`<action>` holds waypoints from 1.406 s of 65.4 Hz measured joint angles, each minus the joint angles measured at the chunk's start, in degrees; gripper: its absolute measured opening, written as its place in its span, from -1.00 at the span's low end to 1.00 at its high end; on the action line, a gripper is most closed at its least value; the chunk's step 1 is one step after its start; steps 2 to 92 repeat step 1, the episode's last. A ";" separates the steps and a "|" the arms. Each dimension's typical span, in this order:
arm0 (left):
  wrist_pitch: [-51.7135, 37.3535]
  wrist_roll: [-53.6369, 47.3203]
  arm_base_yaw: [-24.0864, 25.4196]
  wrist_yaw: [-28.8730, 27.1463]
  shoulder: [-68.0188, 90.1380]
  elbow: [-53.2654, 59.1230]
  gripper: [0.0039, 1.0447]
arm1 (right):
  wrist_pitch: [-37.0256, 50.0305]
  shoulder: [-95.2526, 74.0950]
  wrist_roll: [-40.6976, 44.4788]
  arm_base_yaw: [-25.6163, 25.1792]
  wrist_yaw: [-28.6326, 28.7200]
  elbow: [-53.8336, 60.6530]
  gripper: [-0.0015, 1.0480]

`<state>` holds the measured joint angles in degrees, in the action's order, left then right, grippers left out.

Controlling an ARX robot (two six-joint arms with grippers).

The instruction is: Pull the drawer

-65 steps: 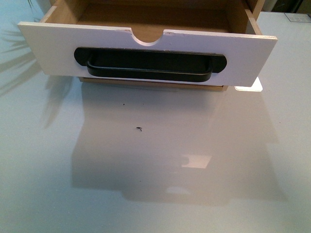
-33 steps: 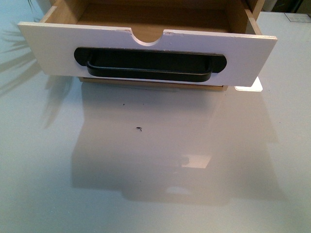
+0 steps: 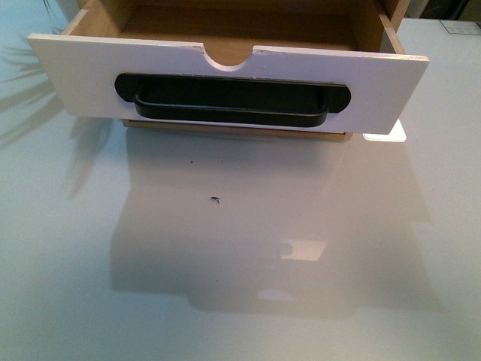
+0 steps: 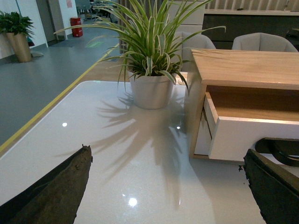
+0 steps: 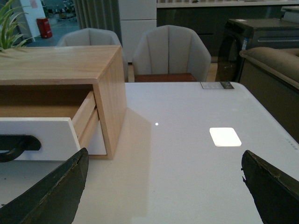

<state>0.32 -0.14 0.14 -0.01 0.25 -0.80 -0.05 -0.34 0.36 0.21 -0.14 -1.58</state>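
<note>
The drawer (image 3: 68, 71) stands pulled well out of its light wood cabinet, its white front facing me with the long black bar handle (image 3: 229, 100) and a semicircular notch in the top edge. Its wooden inside looks bare. The left wrist view shows the drawer (image 4: 247, 137) from one side, the right wrist view shows the drawer (image 5: 44, 135) from the other. My left gripper (image 4: 166, 161) is open over the white table, off to the drawer's side. My right gripper (image 5: 163, 161) is open too, beside the cabinet. Neither arm appears in the front view.
A potted spider plant (image 4: 152, 88) stands on the table beside the cabinet (image 4: 243, 67). The glossy white table (image 3: 240, 263) carries a small dark speck (image 3: 216, 199). Chairs (image 5: 170, 51) stand beyond the far table edge. A bright light patch (image 5: 225, 136) lies on the table.
</note>
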 joint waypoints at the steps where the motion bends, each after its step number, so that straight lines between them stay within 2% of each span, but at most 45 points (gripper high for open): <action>1: 0.00 0.00 0.00 0.00 0.00 0.00 0.87 | 0.00 0.00 0.00 0.00 0.00 0.00 0.83; 92: 0.00 0.00 0.00 0.00 0.00 0.00 0.87 | 0.00 0.00 0.00 0.00 0.00 0.00 0.83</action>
